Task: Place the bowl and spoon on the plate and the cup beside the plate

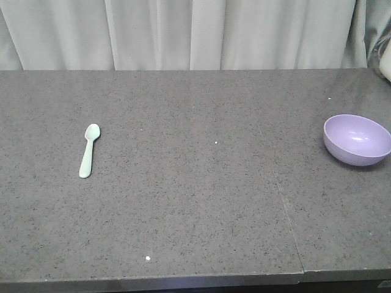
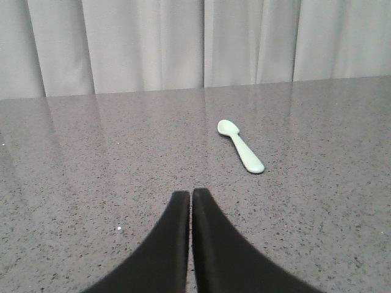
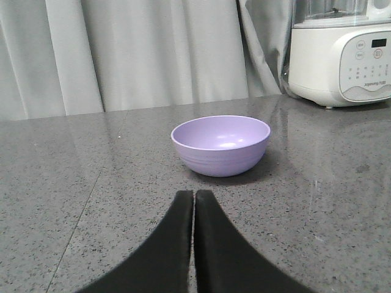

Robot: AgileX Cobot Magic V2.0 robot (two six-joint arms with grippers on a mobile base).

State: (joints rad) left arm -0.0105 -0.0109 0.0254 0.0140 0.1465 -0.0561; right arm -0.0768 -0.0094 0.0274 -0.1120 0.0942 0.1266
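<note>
Grey speckled stone formed the tabletop (image 1: pixel 195 207), and both wrists sat low over it, aimed level toward the curtain (image 1: pixel 183 33). Open surface stretched between the spoon (image 1: pixel 89 151) on the left and the bowl (image 1: pixel 357 139) near the right edge, well apart. The left pincer (image 2: pixel 190 193) was closed on nothing, with the spoon ahead and slightly right. The right pincer (image 3: pixel 193 193) was likewise closed and held nothing. The bowl stood upright just ahead of it, with a white appliance (image 3: pixel 339 55) behind.

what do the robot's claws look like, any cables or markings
Only the claws show, each in its own wrist view. The left claw and right claw look alike: two smooth matte black fingers, broad at the base, curving in to narrow tips. No cables, markings or arm links are visible.
</note>
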